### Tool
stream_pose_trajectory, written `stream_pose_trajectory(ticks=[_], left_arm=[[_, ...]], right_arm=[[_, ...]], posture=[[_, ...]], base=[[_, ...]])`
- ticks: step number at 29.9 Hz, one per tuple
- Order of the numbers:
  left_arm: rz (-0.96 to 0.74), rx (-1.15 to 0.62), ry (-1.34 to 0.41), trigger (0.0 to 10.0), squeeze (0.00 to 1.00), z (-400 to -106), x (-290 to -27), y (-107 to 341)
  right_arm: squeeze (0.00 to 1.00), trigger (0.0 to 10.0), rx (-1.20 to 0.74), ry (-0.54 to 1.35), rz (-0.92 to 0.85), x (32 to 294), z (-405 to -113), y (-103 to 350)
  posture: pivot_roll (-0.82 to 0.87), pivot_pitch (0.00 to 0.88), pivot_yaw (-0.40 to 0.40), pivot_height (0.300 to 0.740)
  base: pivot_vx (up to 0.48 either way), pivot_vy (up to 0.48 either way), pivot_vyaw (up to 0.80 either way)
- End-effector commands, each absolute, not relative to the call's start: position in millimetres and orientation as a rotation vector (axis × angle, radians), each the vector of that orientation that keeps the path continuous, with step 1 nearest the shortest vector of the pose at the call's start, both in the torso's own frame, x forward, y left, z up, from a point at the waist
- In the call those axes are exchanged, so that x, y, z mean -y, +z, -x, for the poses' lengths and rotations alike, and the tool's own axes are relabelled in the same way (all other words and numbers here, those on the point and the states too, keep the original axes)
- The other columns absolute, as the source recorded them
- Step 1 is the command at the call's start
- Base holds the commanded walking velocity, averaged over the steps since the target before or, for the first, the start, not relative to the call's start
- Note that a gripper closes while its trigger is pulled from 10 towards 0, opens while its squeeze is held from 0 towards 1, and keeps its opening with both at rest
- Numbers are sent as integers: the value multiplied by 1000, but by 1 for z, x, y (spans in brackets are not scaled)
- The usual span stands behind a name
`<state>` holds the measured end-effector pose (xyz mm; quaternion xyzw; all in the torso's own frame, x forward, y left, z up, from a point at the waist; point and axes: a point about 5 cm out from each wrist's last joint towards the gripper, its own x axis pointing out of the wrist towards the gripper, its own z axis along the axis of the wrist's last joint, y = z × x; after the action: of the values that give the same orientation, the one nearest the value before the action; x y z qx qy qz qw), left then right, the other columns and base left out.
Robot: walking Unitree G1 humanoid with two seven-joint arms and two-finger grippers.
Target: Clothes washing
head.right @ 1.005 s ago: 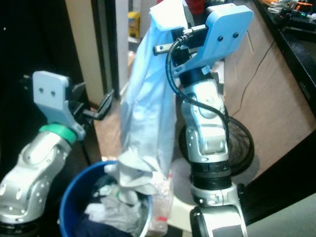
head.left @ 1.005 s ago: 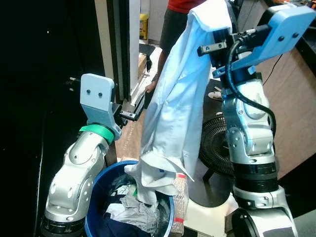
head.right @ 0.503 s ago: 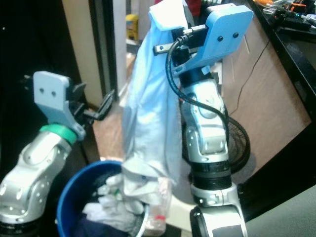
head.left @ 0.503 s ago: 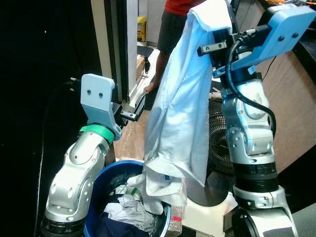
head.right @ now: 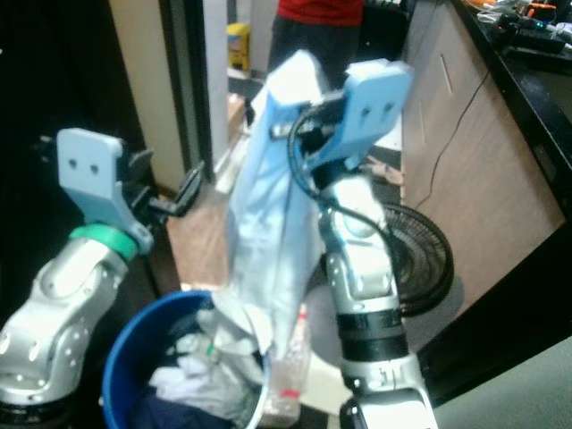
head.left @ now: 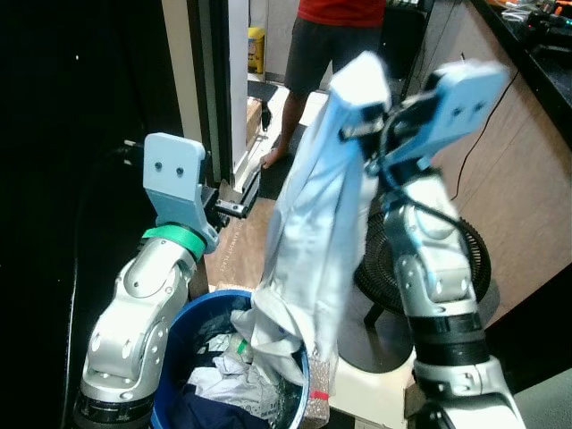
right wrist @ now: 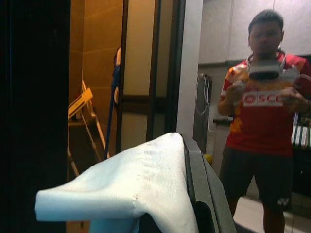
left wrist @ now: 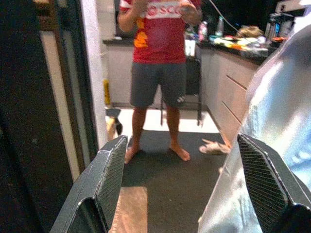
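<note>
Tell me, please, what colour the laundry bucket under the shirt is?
Blue; the laundry bucket shows best in the right eye view.

A: What's hard to see?
B: The right gripper is motion-blurred, its fingers wrapped in the pale blue shirt.
A: Anything else?
B: The shirt's hem hides part of the blue bucket, which the bottom edge cuts off. The person is cropped at the chest.

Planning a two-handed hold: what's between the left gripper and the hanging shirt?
Nothing. In the left eye view the open left gripper points past the pale blue shirt, which hangs from the right gripper; floor shows through the gap.
</note>
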<state>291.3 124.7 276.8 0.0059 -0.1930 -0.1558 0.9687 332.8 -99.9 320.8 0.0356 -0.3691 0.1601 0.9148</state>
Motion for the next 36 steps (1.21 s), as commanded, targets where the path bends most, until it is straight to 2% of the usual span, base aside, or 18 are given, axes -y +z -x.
stream_pose_trajectory(ticks=[1,10,11,16,21,27,29,36], left_arm=[[-27,431,-361,10000,0,-284,-120,282],[-57,432,-449,10000,0,-278,-108,279],[-34,417,-424,10000,0,-281,-111,277],[-20,410,-409,10000,0,-283,-114,276],[-11,371,-400,10000,0,-283,-115,267],[10,277,-333,10000,0,-292,-123,248],[19,256,-317,10000,0,-293,-125,245],[17,187,-269,10000,0,-299,-132,233]], right_arm=[[0,10000,798,334,-65,99,-327,326],[0,10000,792,332,2,99,-328,322],[0,10000,674,313,45,101,-341,296],[0,10000,513,289,145,107,-355,253],[0,10000,157,298,279,117,-367,178],[0,10000,-28,317,195,113,-362,138],[0,10000,-49,308,140,112,-361,131],[0,10000,-37,329,163,106,-356,122]], posture=[[102,93,-14,724],[95,91,-14,724],[91,90,-17,724],[95,91,-20,724],[98,93,-23,724],[100,94,-23,724],[100,95,-22,724],[97,95,-20,724]], base=[[0,0,0],[0,0,0],[0,0,0],[0,0,0],[0,0,0],[0,0,0],[0,0,0],[0,0,0]])
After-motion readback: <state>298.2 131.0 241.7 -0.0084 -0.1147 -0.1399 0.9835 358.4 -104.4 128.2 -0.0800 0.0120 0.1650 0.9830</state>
